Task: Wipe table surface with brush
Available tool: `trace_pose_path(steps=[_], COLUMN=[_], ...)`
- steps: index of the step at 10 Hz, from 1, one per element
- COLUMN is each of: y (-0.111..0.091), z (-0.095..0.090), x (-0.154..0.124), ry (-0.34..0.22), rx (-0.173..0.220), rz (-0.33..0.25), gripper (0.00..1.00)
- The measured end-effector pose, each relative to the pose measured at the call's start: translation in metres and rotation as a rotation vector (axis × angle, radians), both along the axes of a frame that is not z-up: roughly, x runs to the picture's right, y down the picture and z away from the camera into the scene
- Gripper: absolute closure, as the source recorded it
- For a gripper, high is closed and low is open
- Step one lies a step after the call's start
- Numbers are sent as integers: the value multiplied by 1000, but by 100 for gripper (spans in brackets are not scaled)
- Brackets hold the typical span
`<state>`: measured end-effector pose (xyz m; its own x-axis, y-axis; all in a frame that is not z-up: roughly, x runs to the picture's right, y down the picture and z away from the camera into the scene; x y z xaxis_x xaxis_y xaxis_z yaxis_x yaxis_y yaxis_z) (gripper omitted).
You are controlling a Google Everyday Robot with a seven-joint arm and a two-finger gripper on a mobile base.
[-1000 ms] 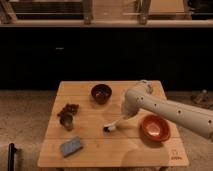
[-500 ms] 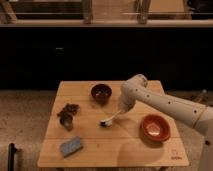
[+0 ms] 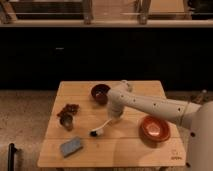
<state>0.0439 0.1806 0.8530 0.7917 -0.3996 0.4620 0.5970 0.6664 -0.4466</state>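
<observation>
The table surface [image 3: 125, 145] is a light-brown wooden top of planks with a small dark logo [image 3: 175, 156] near its front right corner. The brush [image 3: 102, 127] has a slim white handle and a small dark head [image 3: 95, 133] that rests on the wood left of the middle. My gripper [image 3: 115, 118] hangs from the white arm [image 3: 155, 106], which reaches in from the right. It is shut on the upper end of the brush handle and holds the brush slanted down to the left.
A dark bowl [image 3: 100, 92] stands at the back, just behind the arm's wrist. A red bowl [image 3: 155, 128] sits at the right. A grey-blue sponge [image 3: 71, 146] lies at the front left. A small cup [image 3: 66, 122] and brownish bits [image 3: 68, 109] sit at the left.
The arm has swung left across the table, and the brush head has slid left and toward the front edge. The bowls and the sponge have not moved.
</observation>
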Motion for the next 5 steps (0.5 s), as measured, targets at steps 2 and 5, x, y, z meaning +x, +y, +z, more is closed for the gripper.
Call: trace_pose_path(steps=[2,5], y=[9,6], z=[5,9], x=[23,79], ry=[26,92], rx=[-24,-25], rz=[20,90], gripper=[100,100])
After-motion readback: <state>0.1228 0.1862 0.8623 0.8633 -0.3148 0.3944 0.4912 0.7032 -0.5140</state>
